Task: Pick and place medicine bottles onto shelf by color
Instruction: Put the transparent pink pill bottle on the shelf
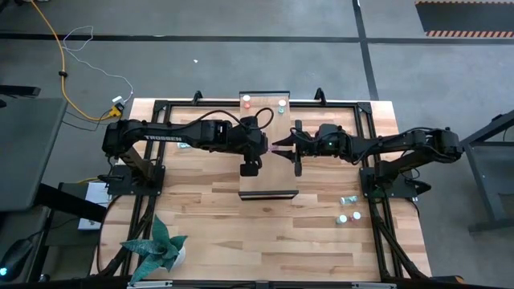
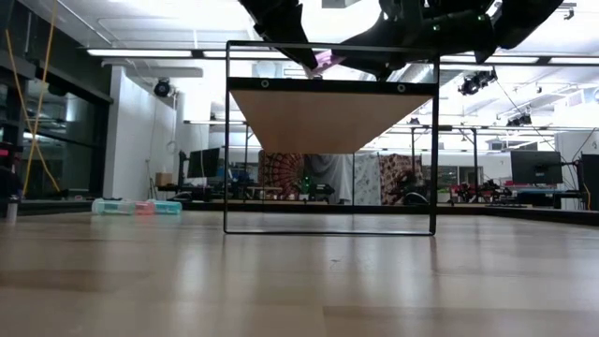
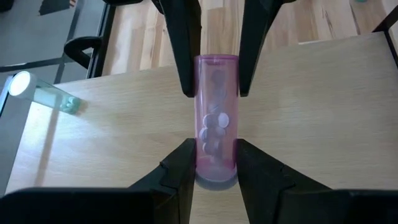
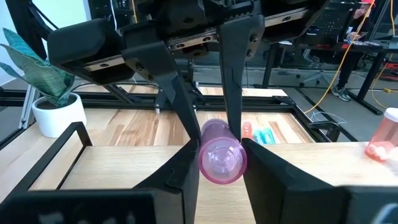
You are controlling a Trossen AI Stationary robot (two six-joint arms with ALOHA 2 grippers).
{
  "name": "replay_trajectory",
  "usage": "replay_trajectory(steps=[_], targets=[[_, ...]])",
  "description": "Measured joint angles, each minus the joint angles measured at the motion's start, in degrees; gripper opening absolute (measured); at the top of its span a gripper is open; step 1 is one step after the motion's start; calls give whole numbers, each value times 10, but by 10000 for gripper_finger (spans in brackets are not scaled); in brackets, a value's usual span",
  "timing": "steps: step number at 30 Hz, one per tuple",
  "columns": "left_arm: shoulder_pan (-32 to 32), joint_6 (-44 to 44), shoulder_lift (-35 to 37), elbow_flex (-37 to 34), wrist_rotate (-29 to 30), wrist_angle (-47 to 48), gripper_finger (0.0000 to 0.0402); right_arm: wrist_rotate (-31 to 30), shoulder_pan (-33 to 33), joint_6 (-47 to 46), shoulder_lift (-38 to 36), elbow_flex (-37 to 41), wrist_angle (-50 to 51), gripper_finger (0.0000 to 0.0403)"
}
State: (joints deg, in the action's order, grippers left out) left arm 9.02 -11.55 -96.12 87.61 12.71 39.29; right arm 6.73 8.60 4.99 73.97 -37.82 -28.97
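Lying level above the shelf [image 1: 269, 172], the pink bottle [image 3: 216, 118] spans both arms, its long axis running between left tool [image 3: 212, 163] and right tool [image 4: 214, 155], each pinching one end.

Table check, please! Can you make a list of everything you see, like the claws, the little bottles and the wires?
Surface: wood table, with a raised shelf in the middle.
Job's things: a pink vial held over the shelf; a red vial and a green vial at the shelf's far end; loose vials on the table's right side.
Clutter: a potted plant at the near left corner.
Claws: the left claw and right claw meet over the shelf, each shut on one end of the pink vial.
Cables: a yellow cable on the floor, far left.
Surroundings: grey floor; a person by the desks in the background.
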Motion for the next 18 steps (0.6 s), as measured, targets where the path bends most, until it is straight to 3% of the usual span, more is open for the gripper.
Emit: replay_trajectory(steps=[10,18], targets=[[-1,-8,0,0,-1,0,115,0,0,0,0,0,0,96],[-1,-9,4,0,-1,-2,171,-2,0,4,0,0,2,94]])
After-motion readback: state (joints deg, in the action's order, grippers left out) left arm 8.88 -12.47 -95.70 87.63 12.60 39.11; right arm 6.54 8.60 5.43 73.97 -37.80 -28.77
